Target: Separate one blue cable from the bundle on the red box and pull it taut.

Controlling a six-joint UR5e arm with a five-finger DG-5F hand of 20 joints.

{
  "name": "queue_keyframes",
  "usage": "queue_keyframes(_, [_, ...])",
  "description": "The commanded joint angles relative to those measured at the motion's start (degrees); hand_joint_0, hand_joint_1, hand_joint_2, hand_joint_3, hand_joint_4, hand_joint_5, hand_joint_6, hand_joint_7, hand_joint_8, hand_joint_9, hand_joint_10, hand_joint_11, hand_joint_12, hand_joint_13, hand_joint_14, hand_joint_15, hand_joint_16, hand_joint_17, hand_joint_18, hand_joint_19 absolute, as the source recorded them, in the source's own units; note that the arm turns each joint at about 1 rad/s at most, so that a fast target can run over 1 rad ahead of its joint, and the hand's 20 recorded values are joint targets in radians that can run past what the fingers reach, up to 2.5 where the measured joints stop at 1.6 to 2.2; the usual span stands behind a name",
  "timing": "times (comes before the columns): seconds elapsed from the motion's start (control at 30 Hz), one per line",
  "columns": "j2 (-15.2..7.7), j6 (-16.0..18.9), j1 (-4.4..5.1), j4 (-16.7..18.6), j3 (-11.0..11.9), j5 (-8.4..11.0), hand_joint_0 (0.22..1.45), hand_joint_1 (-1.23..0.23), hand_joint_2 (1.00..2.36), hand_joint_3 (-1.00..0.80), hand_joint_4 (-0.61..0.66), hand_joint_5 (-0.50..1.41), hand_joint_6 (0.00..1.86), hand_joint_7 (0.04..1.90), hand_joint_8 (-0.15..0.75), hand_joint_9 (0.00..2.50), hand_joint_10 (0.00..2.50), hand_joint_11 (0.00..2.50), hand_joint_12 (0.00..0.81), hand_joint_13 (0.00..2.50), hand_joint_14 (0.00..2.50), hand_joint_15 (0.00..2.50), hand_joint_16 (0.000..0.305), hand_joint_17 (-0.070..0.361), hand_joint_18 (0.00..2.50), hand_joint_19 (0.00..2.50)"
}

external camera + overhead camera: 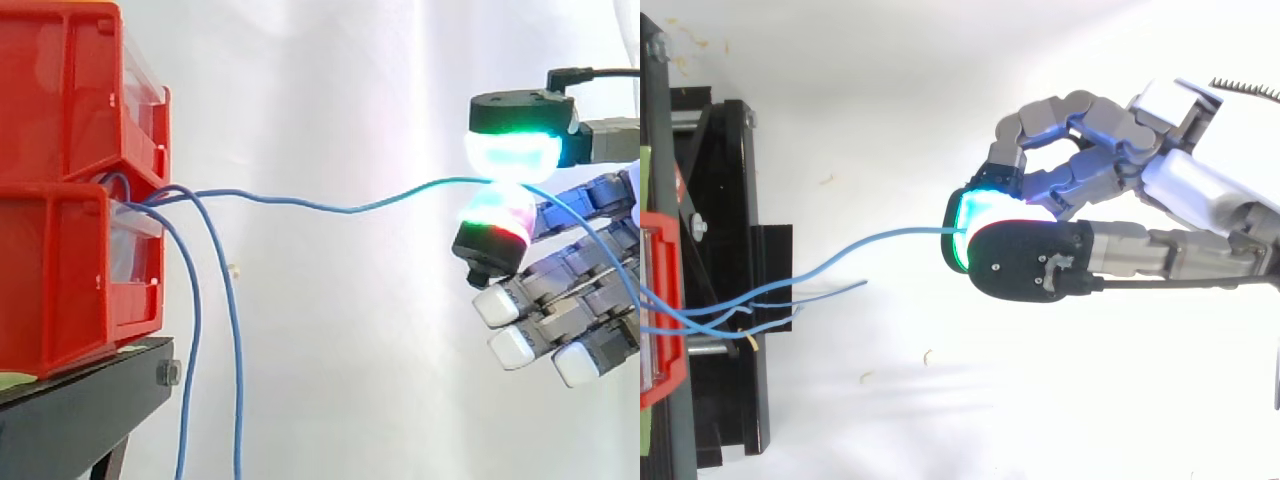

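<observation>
One blue cable [330, 208] pinched in hand [590, 285], slight sag, runs fr red bins [70, 180].

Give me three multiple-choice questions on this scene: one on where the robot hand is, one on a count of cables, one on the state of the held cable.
1. Side view: where is the robot hand relative to the bins?
A. On top of them.
B. To their right, clear of them.
C. Inside one.

2. Side view: how many cables hang down beside the bins?
A. None.
B. Two.
C. Six.

3. What state is the held cable in?
A. Coiled inside a bin.
B. Lying loose, untouched.
C. Pinched between two pads, with a slight sag.

Answers:
1 B: bare curtain shows between robot hand and bins.
2 B: two blue strands drop past the stand.
3 C: the glowing pads close on it as it spans across from the bins.
</observation>
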Motion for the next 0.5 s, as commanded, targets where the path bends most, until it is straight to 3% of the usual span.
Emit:
queue_keyframes(0.0, [-0.17, 0.08, 0.0, 0.0, 0.0, -0.01, 0.59, -0.71, 1.01, -0.02, 0.1, -0.12, 0.88, 0.95, 0.403, 1.11, 0.01, 0.59, 0.42, 0.8, 0.01, 0.37, 0.053, 0.12, 0.79, 0.36])
queue_keyframes(0.2, [-0.17, -0.01, 0.0, 0.0, 0.0, -0.01, 0.59, -0.7, 1.01, -0.01, 0.16, -0.12, 0.88, 1.11, 0.411, 1.15, 0.01, 0.61, 0.425, 0.89, 0.01, 0.38, 0.054, 0.122, 0.89, 0.39])
queue_keyframes(0.3, [0.01, 0.08, 0.0, 0.0, 0.0, -0.01, 0.59, -0.7, 1.01, -0.01, 0.12, -0.11, 0.9, 0.96, 0.426, 1.2, 0.01, 0.64, 0.43, 0.94, 0.01, 0.41, 0.055, 0.123, 0.97, 0.39])
queue_keyframes(0.47, [0.01, -0.01, 0.0, 0.0, 0.0, -0.01, 0.59, -0.7, 1.01, -0.02, 0.13, -0.11, 0.89, 0.97, 0.432, 1.21, 0.01, 0.66, 0.44, 0.99, 0.01, 0.42, 0.055, 0.123, 1.03, 0.39])
